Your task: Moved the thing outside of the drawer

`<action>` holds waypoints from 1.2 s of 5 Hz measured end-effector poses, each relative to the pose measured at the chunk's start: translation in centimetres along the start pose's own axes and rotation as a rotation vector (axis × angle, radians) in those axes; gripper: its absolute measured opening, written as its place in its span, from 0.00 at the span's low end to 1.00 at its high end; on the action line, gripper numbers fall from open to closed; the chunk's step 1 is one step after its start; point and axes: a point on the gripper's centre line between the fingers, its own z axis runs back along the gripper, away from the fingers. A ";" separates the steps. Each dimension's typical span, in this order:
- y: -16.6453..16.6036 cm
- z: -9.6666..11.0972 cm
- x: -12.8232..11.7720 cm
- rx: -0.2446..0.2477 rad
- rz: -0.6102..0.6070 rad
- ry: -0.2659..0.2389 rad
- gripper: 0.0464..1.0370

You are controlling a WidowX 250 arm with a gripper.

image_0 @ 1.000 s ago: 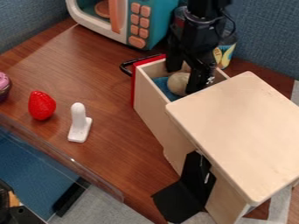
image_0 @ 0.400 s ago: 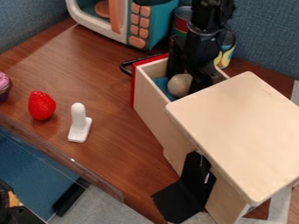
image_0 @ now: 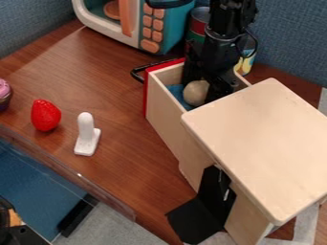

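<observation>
Brown wood-grain tabletop (image_0: pixel 112 62), blue fabric panel (image_0: pixel 294 43) behind. Likely target: tan round thing (image_0: pixel 195 93), inside the pulled-out drawer (image_0: pixel 167 117), near its open end. Something blue (image_0: pixel 176 89) beside it. Gripper (image_0: pixel 203 89) is down in the drawer right at the round thing; can't tell if the claw is apart, together or clamped on it. Drawer has a red front (image_0: pixel 146 98) with a black handle (image_0: pixel 135 74); wooden cabinet top (image_0: pixel 258 143) covers the rear. Further out: white stand-like piece (image_0: pixel 87 136), red strawberry (image_0: pixel 45 115), toy microwave (image_0: pixel 176 26), can (image_0: pixel 199 21) behind the arm.

Step looks like grasp, then lift. Risks, my read:
- Off-centre grip: round shape could squirt out or roll toward the rear.
- Tight walls: claw could snag a side and drag the drawer.
- Low lift: could clip the red front or cabinet edge and drop it.
- Blue thing might get pinched too.
- Set down outside, it could roll into the white piece or strawberry. Straight up first, gentle release.
</observation>
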 end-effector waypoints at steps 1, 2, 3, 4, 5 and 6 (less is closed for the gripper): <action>0.1 2.3 -0.2 -0.021 -0.013 -0.046 0.82; 0.3 6.7 -1.0 -0.131 -0.019 -0.150 0.82; 1.8 9.7 -2.4 -0.183 0.014 -0.222 0.82; 5.9 10.7 -5.2 -0.163 0.168 -0.233 0.82; 9.8 10.4 -8.5 -0.135 0.342 -0.210 0.82; 12.2 9.8 -10.5 -0.048 0.377 -0.185 0.82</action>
